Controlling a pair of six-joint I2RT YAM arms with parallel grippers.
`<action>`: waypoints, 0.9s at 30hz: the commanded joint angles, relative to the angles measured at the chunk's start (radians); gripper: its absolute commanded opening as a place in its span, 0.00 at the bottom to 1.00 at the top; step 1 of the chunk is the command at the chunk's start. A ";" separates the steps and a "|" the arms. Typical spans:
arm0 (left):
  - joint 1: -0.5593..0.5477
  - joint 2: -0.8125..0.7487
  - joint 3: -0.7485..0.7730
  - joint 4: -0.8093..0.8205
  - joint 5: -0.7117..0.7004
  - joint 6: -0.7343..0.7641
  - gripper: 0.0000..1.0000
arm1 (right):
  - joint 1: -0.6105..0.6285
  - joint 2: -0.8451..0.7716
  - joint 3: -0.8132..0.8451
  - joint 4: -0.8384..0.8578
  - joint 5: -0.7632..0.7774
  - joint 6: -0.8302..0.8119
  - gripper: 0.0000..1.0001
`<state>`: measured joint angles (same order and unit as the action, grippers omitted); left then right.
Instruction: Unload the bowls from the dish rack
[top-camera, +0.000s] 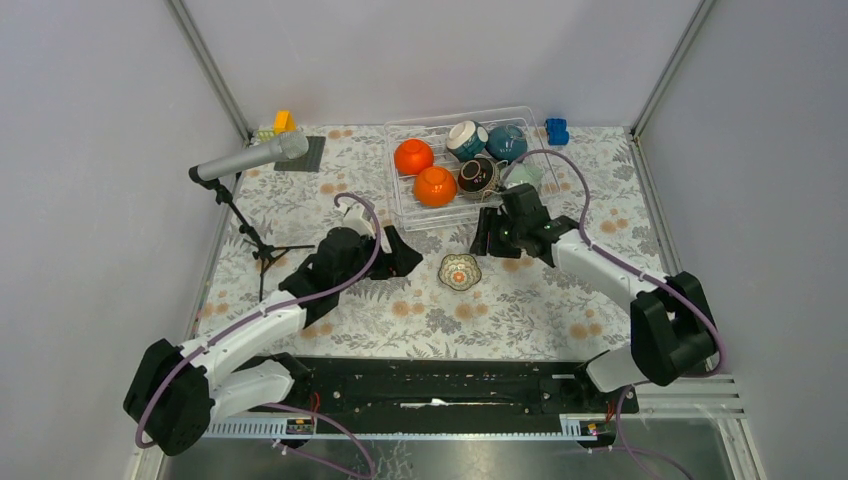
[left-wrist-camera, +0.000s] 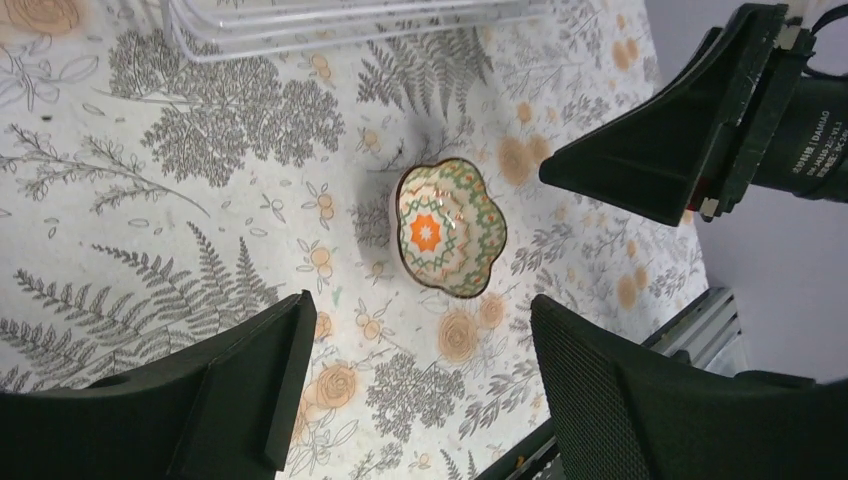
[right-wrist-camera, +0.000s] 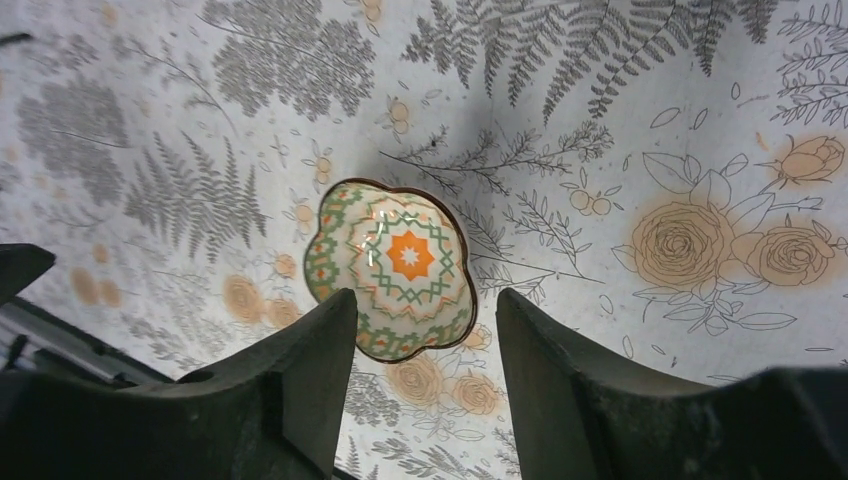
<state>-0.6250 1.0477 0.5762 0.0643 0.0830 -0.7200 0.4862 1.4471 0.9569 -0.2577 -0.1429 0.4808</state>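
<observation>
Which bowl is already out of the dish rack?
The scalloped bowl with the orange star pattern, upright on the floral tablecloth in front of the dish rack. The rest, such as the two orange bowls, sit inside it.

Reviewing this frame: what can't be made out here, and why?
Mint bowl: top view, mostly behind the right arm.
Rack: left wrist view, cut off by the top edge; contents unseen.
Yellow block: top view, too small to identify.
</observation>
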 joint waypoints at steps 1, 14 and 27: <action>-0.024 -0.022 -0.015 0.014 -0.045 0.071 0.85 | 0.039 0.033 -0.016 0.018 0.102 -0.061 0.58; -0.023 -0.079 -0.077 0.054 -0.080 0.174 0.87 | 0.076 0.147 -0.069 0.106 0.089 -0.083 0.50; -0.023 -0.039 -0.083 0.124 -0.142 0.240 0.88 | 0.084 0.129 -0.092 0.080 0.079 -0.081 0.13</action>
<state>-0.6472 0.9924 0.5007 0.0929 -0.0166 -0.5129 0.5591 1.5978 0.8669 -0.1707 -0.0746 0.4114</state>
